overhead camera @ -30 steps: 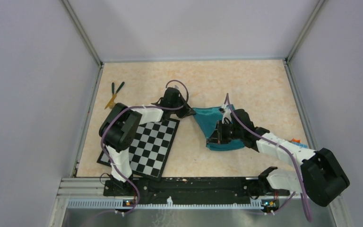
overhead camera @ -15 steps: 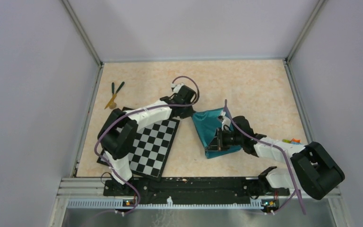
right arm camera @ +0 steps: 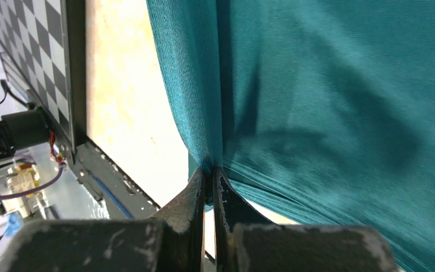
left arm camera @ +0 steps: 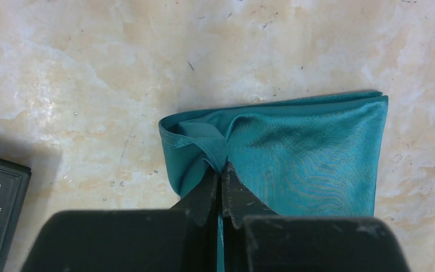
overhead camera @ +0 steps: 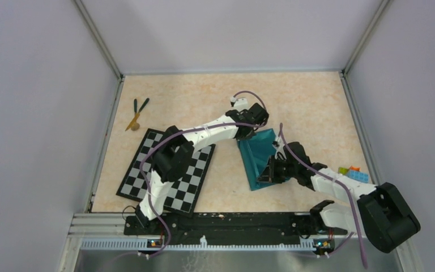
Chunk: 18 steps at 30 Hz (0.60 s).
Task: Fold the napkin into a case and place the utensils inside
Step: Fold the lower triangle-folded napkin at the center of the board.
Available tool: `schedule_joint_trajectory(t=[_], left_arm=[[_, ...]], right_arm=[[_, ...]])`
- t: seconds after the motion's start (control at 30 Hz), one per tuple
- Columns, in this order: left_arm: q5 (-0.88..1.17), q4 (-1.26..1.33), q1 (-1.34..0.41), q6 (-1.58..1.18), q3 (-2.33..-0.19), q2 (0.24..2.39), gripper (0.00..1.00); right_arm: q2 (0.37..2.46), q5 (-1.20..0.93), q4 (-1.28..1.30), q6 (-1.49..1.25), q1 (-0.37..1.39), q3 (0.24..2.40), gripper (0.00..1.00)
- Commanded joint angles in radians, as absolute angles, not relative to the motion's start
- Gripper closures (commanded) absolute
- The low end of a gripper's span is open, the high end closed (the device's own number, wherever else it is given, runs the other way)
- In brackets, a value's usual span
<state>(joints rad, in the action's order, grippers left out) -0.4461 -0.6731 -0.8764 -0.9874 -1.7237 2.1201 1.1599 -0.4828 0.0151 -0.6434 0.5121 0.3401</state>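
A pale marbled tabletop (overhead camera: 300,102) sits between plain grey walls. The teal napkin (overhead camera: 256,161) lies right of centre, partly folded and lifted into a ridge. Its long axis runs nearly top to bottom of the frame, leaning a little to the upper left. My left pincer (left arm camera: 222,170) is clamped on its upper corner and my right pincer (right arm camera: 209,177) on its lower edge. Each bite looks thin, so I judge that pulling them apart could slip the cloth free and undo the fold. The utensils (overhead camera: 137,112) wait at upper left, close together.
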Motion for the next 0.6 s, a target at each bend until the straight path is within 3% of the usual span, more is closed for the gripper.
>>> schedule_joint_trajectory(t=[0.0,0.57], left_arm=[[-0.531,-0.678,-0.861,-0.998,-1.810,2.152,1.00],[-0.402,-0.536,-0.886,-0.879,-1.842,2.231,0.97]], right_arm=[[1.093,-0.436,0.177,-0.607,0.494,0.336,1.00],[1.071,-0.387,0.212,-0.590,0.494,0.337,1.00]])
